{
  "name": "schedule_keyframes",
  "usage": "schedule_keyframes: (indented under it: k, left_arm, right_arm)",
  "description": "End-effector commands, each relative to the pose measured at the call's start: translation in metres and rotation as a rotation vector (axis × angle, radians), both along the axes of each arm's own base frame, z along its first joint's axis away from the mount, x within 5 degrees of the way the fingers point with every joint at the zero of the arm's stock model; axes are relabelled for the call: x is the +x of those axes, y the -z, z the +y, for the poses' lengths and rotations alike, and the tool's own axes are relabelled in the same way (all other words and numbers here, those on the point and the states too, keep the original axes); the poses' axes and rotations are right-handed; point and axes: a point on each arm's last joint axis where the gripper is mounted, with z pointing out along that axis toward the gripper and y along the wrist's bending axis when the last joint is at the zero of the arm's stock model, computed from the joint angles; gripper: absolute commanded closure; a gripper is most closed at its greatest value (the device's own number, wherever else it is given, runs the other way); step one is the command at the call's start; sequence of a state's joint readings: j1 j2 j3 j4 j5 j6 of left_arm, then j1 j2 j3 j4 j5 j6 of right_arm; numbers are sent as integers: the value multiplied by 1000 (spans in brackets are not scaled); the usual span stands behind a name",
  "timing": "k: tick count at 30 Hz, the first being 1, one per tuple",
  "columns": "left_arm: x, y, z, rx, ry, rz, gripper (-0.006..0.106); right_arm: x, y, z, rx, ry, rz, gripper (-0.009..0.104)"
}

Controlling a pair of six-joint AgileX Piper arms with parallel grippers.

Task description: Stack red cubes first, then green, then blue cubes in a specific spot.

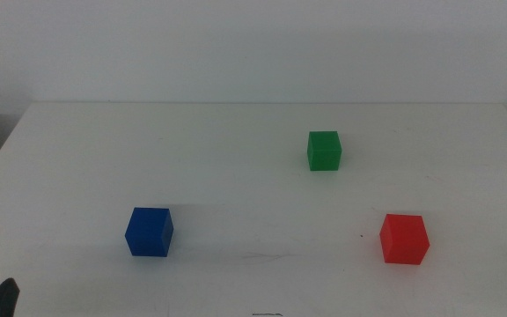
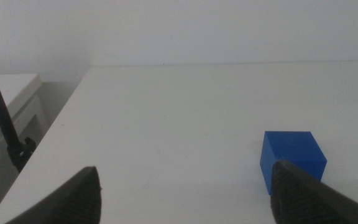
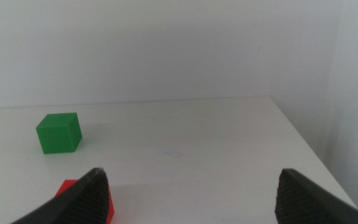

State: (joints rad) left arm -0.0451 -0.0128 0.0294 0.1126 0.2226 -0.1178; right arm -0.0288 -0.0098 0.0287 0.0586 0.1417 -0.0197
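Sitting apart mid-table: red cube [image 1: 404, 239], green cube [image 1: 324, 151], blue cube [image 1: 149, 232].

Little of the robot shows: the left gripper [image 2: 185, 196] appears in its wrist view as two dark, nearly black jaws with a matte, slightly grainy surface, each rising as a wedge that tapers to a blunt, rounded tip. The right gripper [image 3: 191, 196] looks the same in its own wrist view, with two dark matte jaws of like wedge shape and rounded upper corners. In the middle view only a small black tip of the left gripper [image 1: 3, 299] pokes in at the bottom corner, too small to show any screws, cables or markings.
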Motion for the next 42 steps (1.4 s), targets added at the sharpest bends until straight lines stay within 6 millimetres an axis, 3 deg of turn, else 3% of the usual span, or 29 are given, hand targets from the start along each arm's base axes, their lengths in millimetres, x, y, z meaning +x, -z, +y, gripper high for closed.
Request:
schedule_keyframes:
  k: [1, 11, 17, 24, 32, 37, 42]
  left_arm:
    - [-1, -10, -1, -22, 8, -105, 7]
    - [-1, -10, -1, -22, 8, -105, 7]
    - [-1, -10, -1, -22, 8, -105, 7]
    - [-1, -10, -1, -22, 8, -105, 7]
    - [-1, -10, -1, -21, 8, -106, 7]
    - [-1, -10, -1, -21, 8, -106, 7]
    - [-1, -10, -1, -21, 8, -106, 7]
  right_arm:
    - [-3, -20, -1, -16, 9, -123, 3]
    - [-9, -72, 1, -14, -5, 14, 3]
    - [3, -110, 1, -8, -18, 202, 3]
    - [30, -161, 1, -6, -29, 406, 3]
    - [73, -197, 3, 47, -51, 664, 3]
    - [106, -202, 7, 148, -29, 790, 3]
    - [138, -194, 30, 141, -94, 891, 3]
